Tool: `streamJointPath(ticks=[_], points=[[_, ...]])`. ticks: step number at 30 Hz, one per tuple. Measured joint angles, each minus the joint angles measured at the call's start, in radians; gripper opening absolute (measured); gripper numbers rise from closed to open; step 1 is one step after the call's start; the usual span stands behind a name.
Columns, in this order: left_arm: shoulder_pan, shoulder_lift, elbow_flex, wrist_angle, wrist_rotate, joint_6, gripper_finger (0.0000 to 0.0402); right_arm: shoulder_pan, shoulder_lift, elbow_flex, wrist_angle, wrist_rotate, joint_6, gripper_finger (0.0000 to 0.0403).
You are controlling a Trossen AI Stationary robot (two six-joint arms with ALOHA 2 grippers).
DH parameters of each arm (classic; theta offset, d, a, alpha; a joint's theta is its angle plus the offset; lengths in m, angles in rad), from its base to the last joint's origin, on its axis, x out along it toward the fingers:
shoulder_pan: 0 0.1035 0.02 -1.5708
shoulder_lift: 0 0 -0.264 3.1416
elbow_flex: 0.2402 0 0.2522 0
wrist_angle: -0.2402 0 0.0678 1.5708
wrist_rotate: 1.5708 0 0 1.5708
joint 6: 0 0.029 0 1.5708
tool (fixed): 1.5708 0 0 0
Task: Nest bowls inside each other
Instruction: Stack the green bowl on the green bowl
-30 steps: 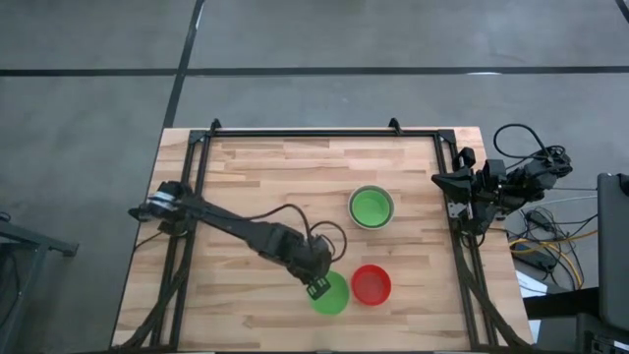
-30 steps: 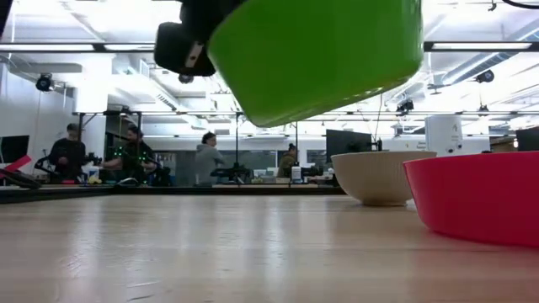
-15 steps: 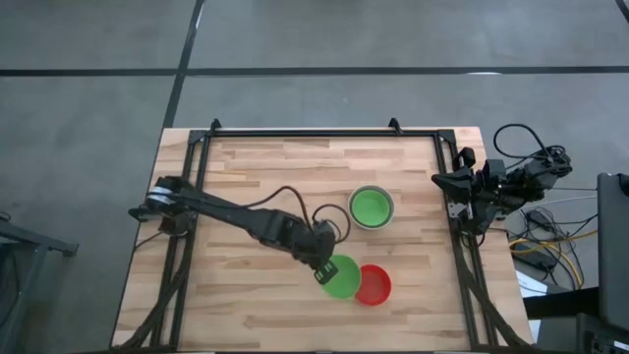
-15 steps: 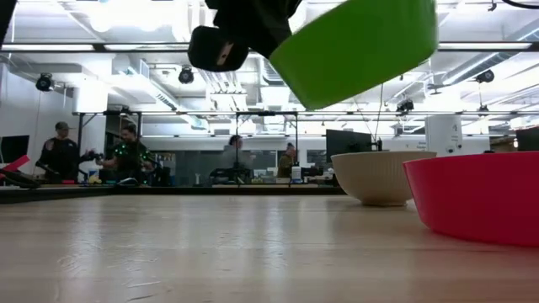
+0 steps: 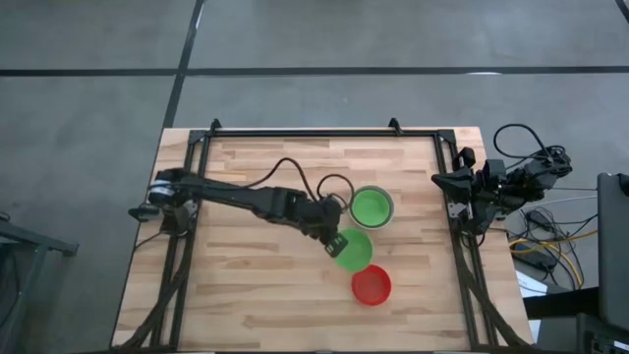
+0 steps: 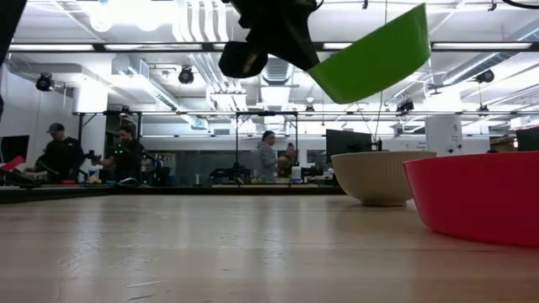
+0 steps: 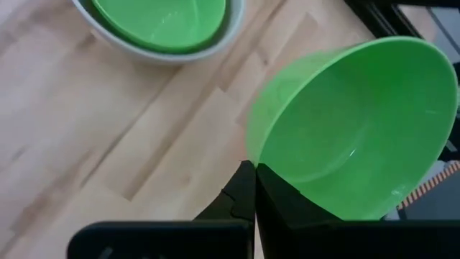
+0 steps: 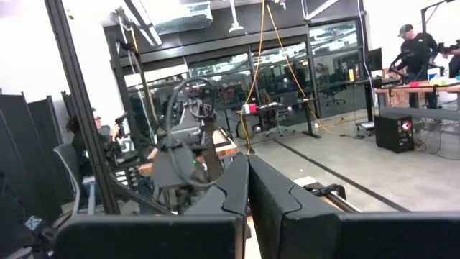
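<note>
My left gripper [image 5: 337, 242] is shut on a bright green bowl [image 5: 354, 249] and holds it in the air, tilted, between the red bowl [image 5: 371, 285] and the pale grey-white bowl [image 5: 371, 207]. The grey-white bowl stands on its base on the table, with another green bowl [image 7: 162, 21] nested inside it. The red bowl stands on its base nearer the front edge. In the low view the held green bowl [image 6: 375, 59] hangs high above the tabletop. My right gripper [image 8: 249, 180] is shut on nothing and stays at the table's right edge [image 5: 454, 183]. My left gripper pinches the green bowl's wall at its rim [image 7: 253, 160], one finger inside the bowl [image 7: 287, 205] and one outside [image 7: 241, 194]. The fingers slant downward from the table's left. The bowl is lifted clear and tilted, its opening turned partly up and toward my gripper.
Black frame rails [image 5: 201, 187] run along the table's left, far and right sides. Bare wood [image 5: 265, 295] lies left of the bowls. Beyond the table, people [image 6: 55, 151] stand among desks in the room.
My left gripper has carried the green bowl up and away from the near edge, past the red bowl's left side, toward the grey-white bowl. The bowl has tipped further on the way.
</note>
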Motion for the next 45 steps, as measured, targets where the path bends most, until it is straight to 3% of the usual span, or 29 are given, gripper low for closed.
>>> streamJointPath(ticks=[11, 19, 28, 32, 39, 42, 45], points=[[0.029, -0.001, 0.0, -0.014, 0.003, 0.0, 0.0, 0.0, 0.0, 0.0, 0.0, 0.0, -0.002, 0.0008], [0.031, -0.016, 0.019, -0.178, -0.002, -0.001, 0.0, 0.0, 0.0, 0.0, 0.0, 0.0, -0.001, 0.0008], [0.038, -0.039, 0.023, -0.199, -0.002, 0.023, 0.0, 0.0, 0.0, 0.0, 0.0, 0.0, -0.025, 0.0008], [0.043, -0.039, 0.022, -0.317, -0.003, 0.015, 0.0, 0.0, 0.0, 0.0, 0.001, 0.0, 0.004, 0.0008], [0.051, -0.039, 0.021, -0.448, -0.038, -0.009, 0.0, 0.0, -0.019, 0.005, -0.025, 0.011, 0.181, 0.0008], [0.066, -0.039, 0.021, -0.446, -0.038, 0.022, 0.0, 0.0, -0.045, 0.03, -0.205, 0.055, 0.329, 0.0008], [0.083, -0.038, 0.024, -0.444, -0.033, 0.06, 0.0, 0.0, -0.062, 0.042, -0.459, 0.131, 0.607, 0.0008]])
